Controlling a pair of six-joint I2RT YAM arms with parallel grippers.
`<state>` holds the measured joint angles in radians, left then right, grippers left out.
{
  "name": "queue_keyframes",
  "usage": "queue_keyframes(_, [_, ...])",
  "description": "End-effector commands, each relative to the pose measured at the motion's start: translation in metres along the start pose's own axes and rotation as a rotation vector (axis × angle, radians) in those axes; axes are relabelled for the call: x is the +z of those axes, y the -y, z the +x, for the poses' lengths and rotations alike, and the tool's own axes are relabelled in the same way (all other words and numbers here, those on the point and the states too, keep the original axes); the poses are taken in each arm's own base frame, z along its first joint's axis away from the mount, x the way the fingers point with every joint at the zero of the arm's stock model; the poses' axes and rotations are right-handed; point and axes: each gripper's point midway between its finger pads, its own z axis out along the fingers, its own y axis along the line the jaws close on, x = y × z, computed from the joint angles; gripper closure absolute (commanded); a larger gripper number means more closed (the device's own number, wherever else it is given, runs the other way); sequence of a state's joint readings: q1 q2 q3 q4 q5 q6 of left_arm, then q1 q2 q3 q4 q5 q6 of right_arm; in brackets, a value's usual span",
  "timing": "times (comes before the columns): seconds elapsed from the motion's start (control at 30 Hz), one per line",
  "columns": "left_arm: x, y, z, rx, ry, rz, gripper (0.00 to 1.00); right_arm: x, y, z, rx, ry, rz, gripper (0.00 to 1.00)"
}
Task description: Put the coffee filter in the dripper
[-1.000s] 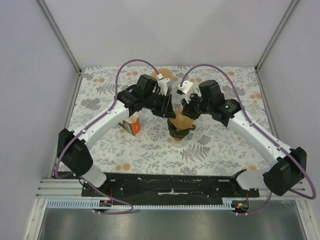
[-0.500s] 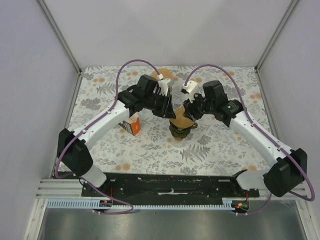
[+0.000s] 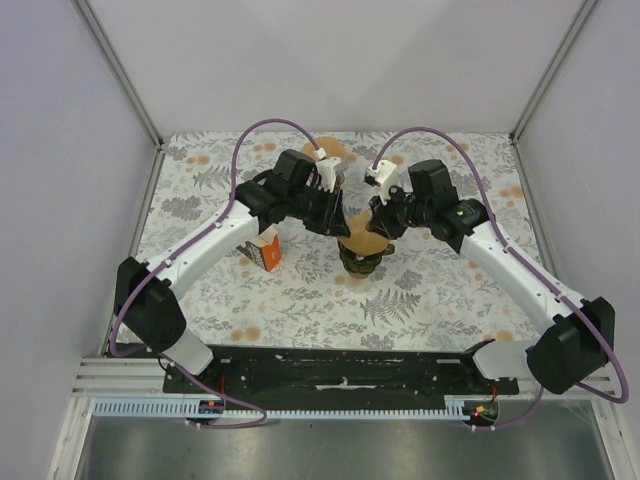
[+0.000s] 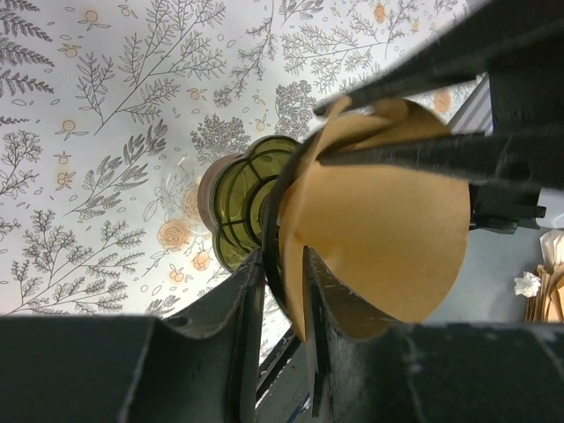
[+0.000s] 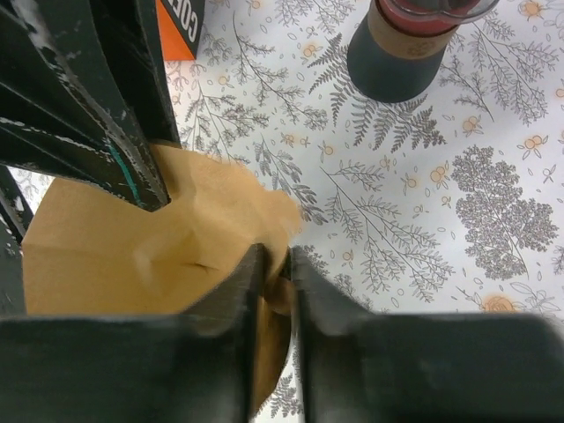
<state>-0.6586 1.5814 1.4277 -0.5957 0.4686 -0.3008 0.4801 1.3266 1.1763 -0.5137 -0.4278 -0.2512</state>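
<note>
Two pinches on one tan paper cone coffee filter (image 4: 379, 229): left gripper (image 4: 280, 264) closed on one edge, right gripper (image 5: 275, 269) closed on the opposite flap, likely to spread it open. Filter hangs over the olive-green glass dripper (image 4: 233, 207), not yet seated.

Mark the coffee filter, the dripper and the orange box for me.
coffee filter (image 4: 388, 220), left wrist view, middle of its brown paper face.
dripper (image 4: 240, 198), left wrist view, its green glass wall.
orange box (image 3: 265, 254), top external view, its upper face.
</note>
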Motion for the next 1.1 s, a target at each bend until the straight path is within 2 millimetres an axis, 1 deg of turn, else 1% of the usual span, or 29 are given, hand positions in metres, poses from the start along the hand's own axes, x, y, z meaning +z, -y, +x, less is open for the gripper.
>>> queue_keyframes(0.0, [-0.003, 0.012, -0.013, 0.061, 0.043, 0.036, 0.7, -0.002, 0.006, -0.003, -0.019, 0.007, 0.03, 0.57])
queue_keyframes(0.07, [-0.002, 0.011, -0.013, 0.062, 0.043, 0.036, 0.71, -0.003, 0.008, -0.003, -0.015, 0.006, 0.042, 0.47])
queue_keyframes(0.13, [-0.003, 0.012, -0.014, 0.064, 0.046, 0.035, 0.71, -0.002, 0.009, -0.002, -0.01, 0.001, 0.049, 0.46])
queue_keyframes(0.17, [-0.003, 0.011, -0.013, 0.062, 0.043, 0.036, 0.71, -0.002, 0.01, -0.001, -0.004, -0.002, 0.05, 0.48])
queue_keyframes(0.27, [-0.003, 0.012, -0.014, 0.063, 0.045, 0.035, 0.71, 0.001, 0.011, 0.003, 0.005, -0.012, 0.044, 0.64])
queue_keyframes(0.33, [-0.003, 0.011, -0.014, 0.065, 0.046, 0.034, 0.71, 0.001, 0.009, 0.002, 0.004, -0.008, 0.035, 0.74])
queue_keyframes(0.37, [-0.003, 0.012, -0.014, 0.064, 0.046, 0.035, 0.71, 0.0, 0.009, 0.001, 0.004, -0.008, 0.032, 0.78])
queue_keyframes(0.4, [-0.003, 0.011, -0.014, 0.065, 0.046, 0.034, 0.71, 0.0, 0.009, 0.001, 0.004, -0.008, 0.029, 0.78])
queue_keyframes(0.43, [-0.005, 0.012, -0.015, 0.067, 0.05, 0.035, 0.71, -0.001, 0.008, 0.0, 0.001, -0.004, 0.03, 0.76])
queue_keyframes(0.57, [-0.005, 0.013, -0.015, 0.071, 0.051, 0.037, 0.71, -0.006, 0.009, -0.005, -0.006, 0.005, 0.044, 0.53])
queue_keyframes(0.63, [-0.005, 0.012, -0.016, 0.073, 0.052, 0.031, 0.71, -0.014, 0.008, -0.012, -0.013, 0.016, 0.049, 0.47])
queue_keyframes(0.7, [-0.007, 0.012, -0.017, 0.077, 0.056, 0.027, 0.69, -0.027, 0.007, -0.023, -0.027, 0.028, 0.062, 0.39])
queue_keyframes(0.83, [-0.011, 0.018, -0.024, 0.094, 0.068, 0.041, 0.63, -0.058, 0.008, -0.048, -0.078, 0.087, 0.13, 0.3])
queue_keyframes(0.9, [-0.011, 0.018, -0.024, 0.094, 0.068, 0.043, 0.6, -0.071, 0.008, -0.056, -0.092, 0.116, 0.156, 0.27])
queue_keyframes(1.0, [-0.012, 0.019, -0.023, 0.094, 0.065, 0.049, 0.56, -0.082, 0.002, -0.059, -0.073, 0.124, 0.153, 0.26])
queue_keyframes(1.07, [-0.012, 0.021, -0.023, 0.098, 0.067, 0.053, 0.53, -0.082, -0.009, -0.057, -0.039, 0.11, 0.097, 0.33])
